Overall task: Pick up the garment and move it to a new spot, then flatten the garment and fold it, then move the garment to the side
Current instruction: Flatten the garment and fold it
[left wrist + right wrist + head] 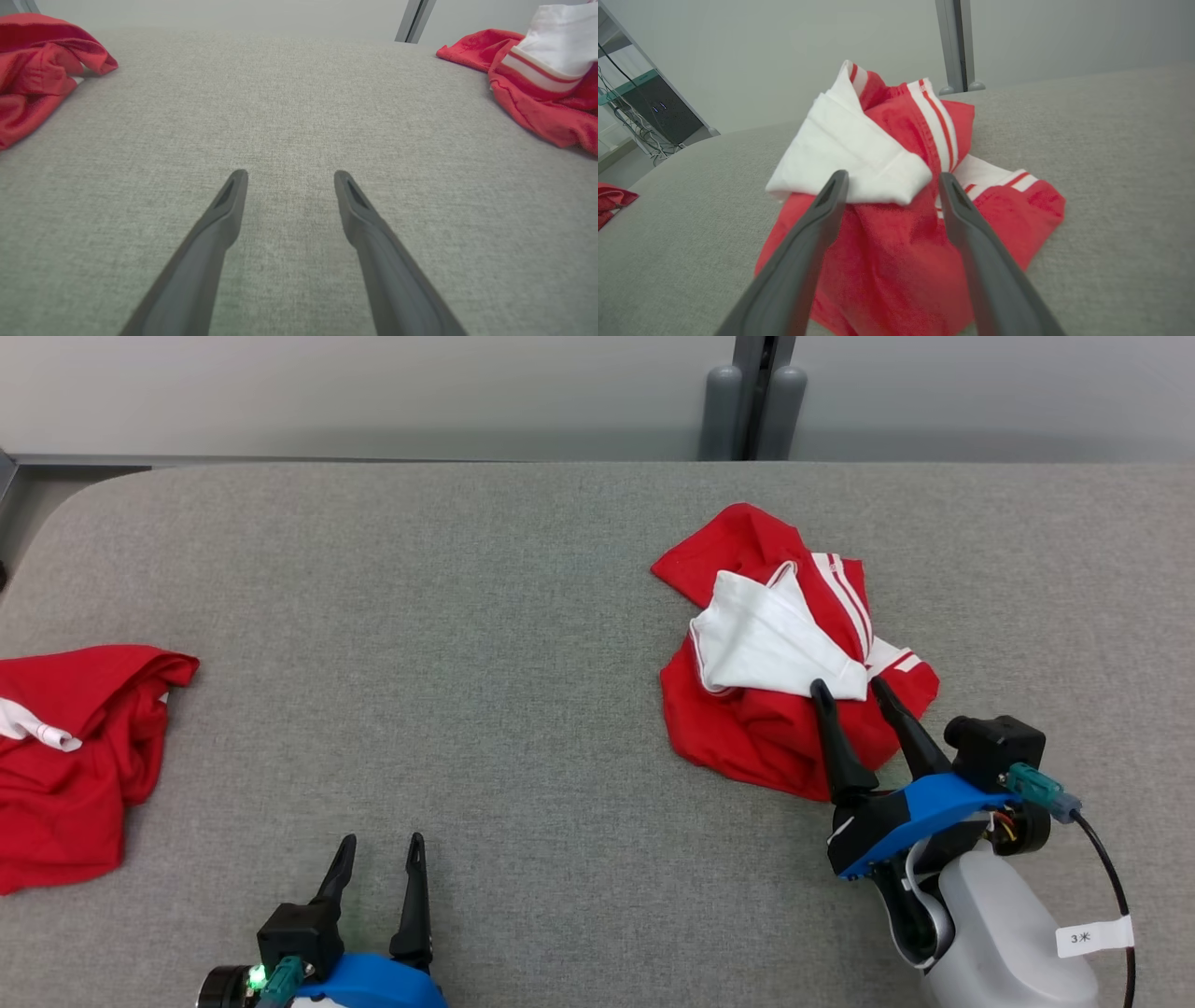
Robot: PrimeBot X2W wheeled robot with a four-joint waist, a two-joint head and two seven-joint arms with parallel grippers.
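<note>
A crumpled red garment (747,728) with a white panel and red-and-white striped trim lies on the right half of the grey table (467,616). My right gripper (850,686) hangs open just over its near edge, fingertips at the white panel, holding nothing. The right wrist view has the same garment (901,233) bunched between and beyond the open fingers. My left gripper (381,841) stands open near the table's front edge, over bare cloth. In the left wrist view that garment (542,102) shows at the far right.
A second red garment (65,756) lies crumpled at the table's left edge, seen too in the left wrist view (37,70). A grey post (752,401) stands behind the table's far edge. Shelving with cables (640,107) is off to the left.
</note>
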